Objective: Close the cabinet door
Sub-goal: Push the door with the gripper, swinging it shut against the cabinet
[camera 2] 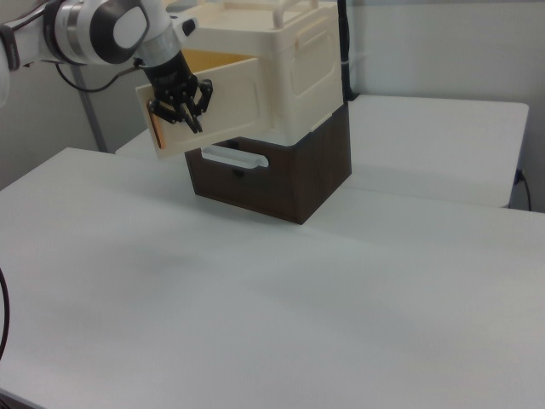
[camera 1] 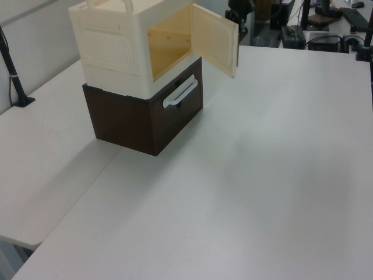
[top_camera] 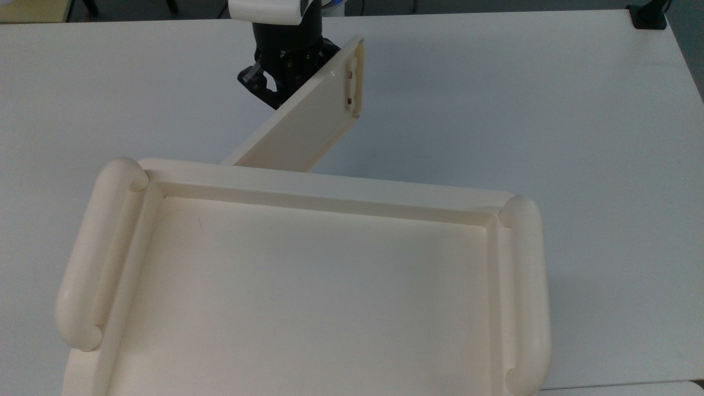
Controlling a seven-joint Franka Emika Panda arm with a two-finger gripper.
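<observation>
The cream cabinet [top_camera: 330, 190] [camera 1: 111, 41] [camera 2: 298, 68] stands on a dark brown drawer unit [camera 1: 134, 119] [camera 2: 289, 175]. Its cabinet door [top_camera: 308, 121] [camera 1: 214, 39] [camera 2: 243, 115] hangs partly open, hinged at the top view's left front corner. The slim bar handle [top_camera: 352, 81] is on the drawer unit below. My gripper [top_camera: 273, 94] [camera 2: 192, 122] is shut, with its black fingers against the door's outer face close to the free edge. In the left view the gripper [camera 1: 236, 13] is dark and half hidden behind the door.
The brown unit has a white drawer handle [camera 1: 179, 92] [camera 2: 234, 157]. A white table [top_camera: 522, 110] [camera 1: 262, 175] spreads wide around the stack. A black post [camera 1: 14, 76] stands at the left view's left edge, and a black clamp [top_camera: 649, 16] sits at the table's far corner.
</observation>
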